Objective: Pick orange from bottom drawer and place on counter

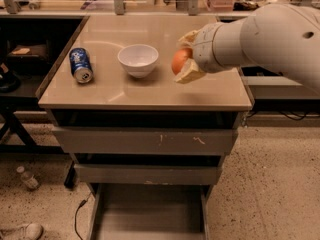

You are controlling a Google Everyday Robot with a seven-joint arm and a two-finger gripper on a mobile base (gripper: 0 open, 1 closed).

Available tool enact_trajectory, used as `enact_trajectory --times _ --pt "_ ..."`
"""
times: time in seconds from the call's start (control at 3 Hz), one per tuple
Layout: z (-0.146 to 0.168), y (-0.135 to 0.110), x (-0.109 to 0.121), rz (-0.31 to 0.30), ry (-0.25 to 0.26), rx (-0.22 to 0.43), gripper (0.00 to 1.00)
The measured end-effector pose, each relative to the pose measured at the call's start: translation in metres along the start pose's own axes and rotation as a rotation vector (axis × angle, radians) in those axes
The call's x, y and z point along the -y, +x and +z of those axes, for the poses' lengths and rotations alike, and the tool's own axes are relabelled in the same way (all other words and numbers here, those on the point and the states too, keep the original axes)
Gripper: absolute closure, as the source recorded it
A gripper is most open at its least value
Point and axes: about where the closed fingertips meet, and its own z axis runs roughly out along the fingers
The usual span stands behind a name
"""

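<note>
The orange [179, 61] is held between the cream fingers of my gripper [185, 58], above the right part of the counter [110, 91], just right of the white bowl. The gripper is shut on the orange and reaches in from the right on a thick white arm. The bottom drawer [150, 214] stands pulled open at the foot of the grey cabinet; its flat floor shows nothing on it.
A white bowl [138, 60] stands mid-counter and a blue soda can [80, 65] lies on its side at the left. Two shallower drawers [145, 141] are closed. A cluttered bench runs behind. A bottle [27, 178] and a cable lie on the floor at left.
</note>
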Motion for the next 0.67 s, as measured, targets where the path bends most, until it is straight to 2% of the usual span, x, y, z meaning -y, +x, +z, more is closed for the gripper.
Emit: enact_trajectory --times 0.33,0.67 --pt "0.021 0.005 0.017 -0.016 -0.011 -0.021 1.00" --pt "0.039 0.021 0.020 -0.013 -0.035 -0.051 1.00"
